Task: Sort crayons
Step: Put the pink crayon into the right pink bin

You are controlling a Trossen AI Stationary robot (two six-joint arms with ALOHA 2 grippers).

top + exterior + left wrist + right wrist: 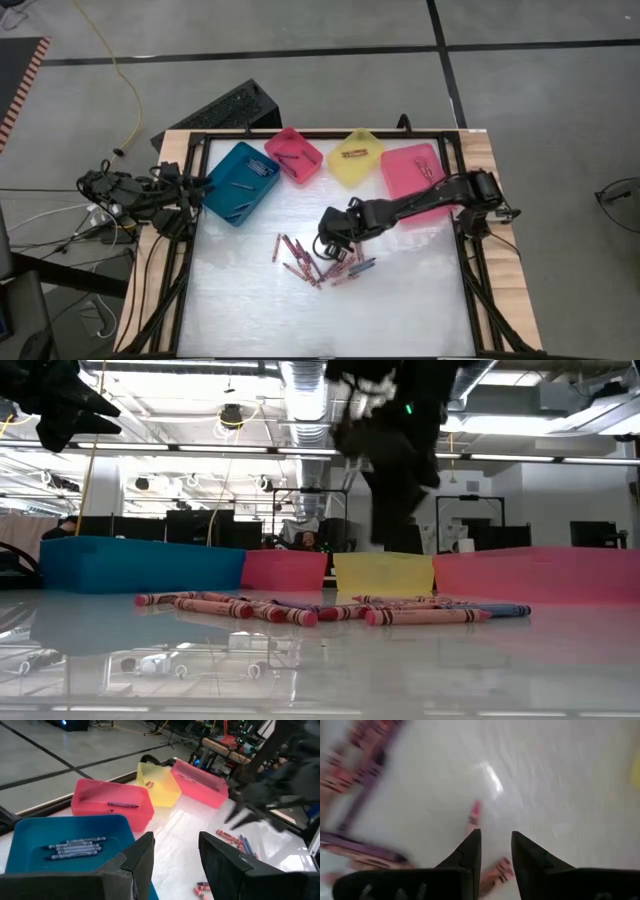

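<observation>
Right gripper (333,238), parted and empty, hangs over crayons (315,264) near bins (356,157)

We see bare table (260,300) from 6 to 9 o'clock of the crayons (315,262); bins (355,158) seemingly block 12.

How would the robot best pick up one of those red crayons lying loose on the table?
Take a crayon at the pile's edge by its middle, coming straight down with the fingers across its width. It lies flat and thin on the table, so only its long sides offer grip.
</observation>
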